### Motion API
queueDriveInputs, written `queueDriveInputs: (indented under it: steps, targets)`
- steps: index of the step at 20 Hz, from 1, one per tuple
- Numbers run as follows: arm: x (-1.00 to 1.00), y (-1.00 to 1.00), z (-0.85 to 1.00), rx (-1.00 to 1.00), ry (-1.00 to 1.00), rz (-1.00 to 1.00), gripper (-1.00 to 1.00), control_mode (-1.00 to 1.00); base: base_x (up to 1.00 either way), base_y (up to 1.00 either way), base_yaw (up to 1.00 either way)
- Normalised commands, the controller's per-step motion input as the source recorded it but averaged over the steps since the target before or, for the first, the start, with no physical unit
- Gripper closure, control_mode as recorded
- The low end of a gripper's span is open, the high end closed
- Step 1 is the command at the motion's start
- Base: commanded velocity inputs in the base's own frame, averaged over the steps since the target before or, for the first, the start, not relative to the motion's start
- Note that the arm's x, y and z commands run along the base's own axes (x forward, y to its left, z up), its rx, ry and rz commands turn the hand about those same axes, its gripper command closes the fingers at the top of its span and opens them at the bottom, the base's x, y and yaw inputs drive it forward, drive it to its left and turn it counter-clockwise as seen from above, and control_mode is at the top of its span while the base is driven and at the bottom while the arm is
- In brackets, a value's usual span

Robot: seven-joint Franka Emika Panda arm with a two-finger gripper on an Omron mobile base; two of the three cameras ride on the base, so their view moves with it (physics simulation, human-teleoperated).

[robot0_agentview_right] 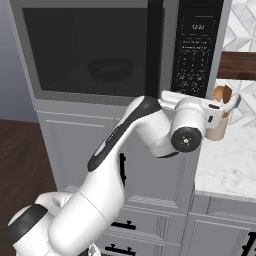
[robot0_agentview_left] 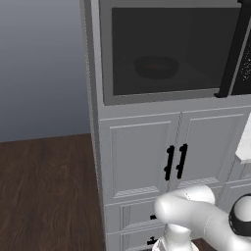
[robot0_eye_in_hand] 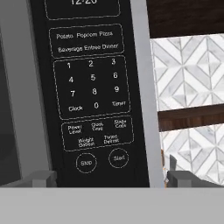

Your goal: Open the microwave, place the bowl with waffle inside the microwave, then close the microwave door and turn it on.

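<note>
The hand view reads the microwave (robot0_eye_in_hand: 87, 100) keypad, its Start button (robot0_eye_in_hand: 119, 158) between the wide-spread gripper (robot0_eye_in_hand: 111, 178) tips; the base views show the bowl (robot0_agentview_left: 156, 66) behind the shut door (robot0_agentview_left: 166, 49).

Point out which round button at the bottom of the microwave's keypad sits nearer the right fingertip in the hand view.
The Start button: it is the right one of the two circles, beside the Stop button, which lies left of it.
</note>
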Motion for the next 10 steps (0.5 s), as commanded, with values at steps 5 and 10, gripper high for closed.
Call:
queueDriveInputs:
  steps: [5, 10]
  targets:
    - [0.00, -0.21, -0.01, -0.01, 0.08, 0.00, -1.00, -1.00, 0.00, 0.00, 0.00]
    - [0.08, -0.01, -0.06, 0.00, 0.14, 0.02, -1.00, -1.00, 0.00, 0.00, 0.00]
